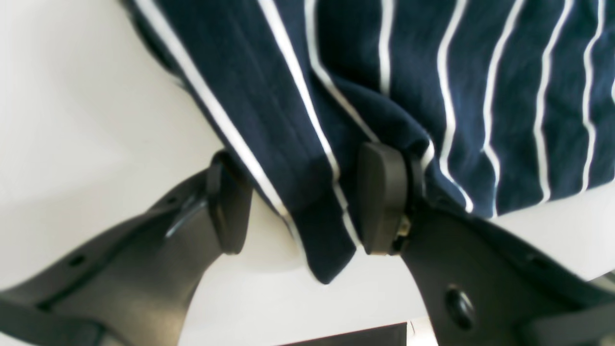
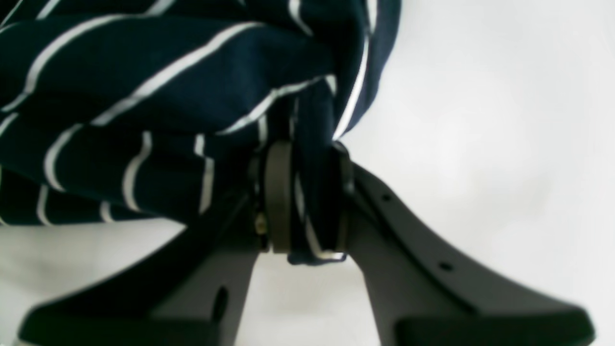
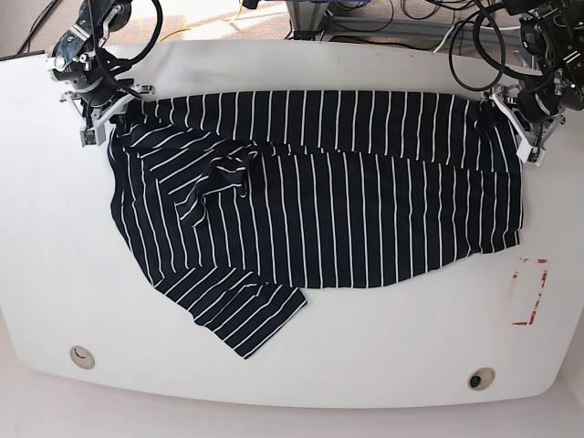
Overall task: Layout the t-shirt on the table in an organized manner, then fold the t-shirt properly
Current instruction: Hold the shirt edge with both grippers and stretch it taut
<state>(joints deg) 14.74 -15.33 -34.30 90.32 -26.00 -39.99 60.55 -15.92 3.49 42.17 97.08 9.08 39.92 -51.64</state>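
Note:
The dark navy t-shirt (image 3: 319,201) with thin white stripes lies spread across the white table (image 3: 365,365), one sleeve reaching toward the front left. My right gripper (image 2: 310,197) is shut on a bunched edge of the t-shirt (image 2: 144,96); in the base view it sits at the far left corner (image 3: 102,123). My left gripper (image 1: 305,206) stands open at the far right corner (image 3: 522,132), with a narrow flap of the t-shirt (image 1: 480,96) lying between its fingers and touching one pad (image 1: 379,197).
A small red-outlined rectangle mark (image 3: 529,292) sits on the table right of the shirt's hem. Two round fittings (image 3: 81,356) (image 3: 481,377) lie near the front edge. Cables and stands crowd the space behind the table's back edge.

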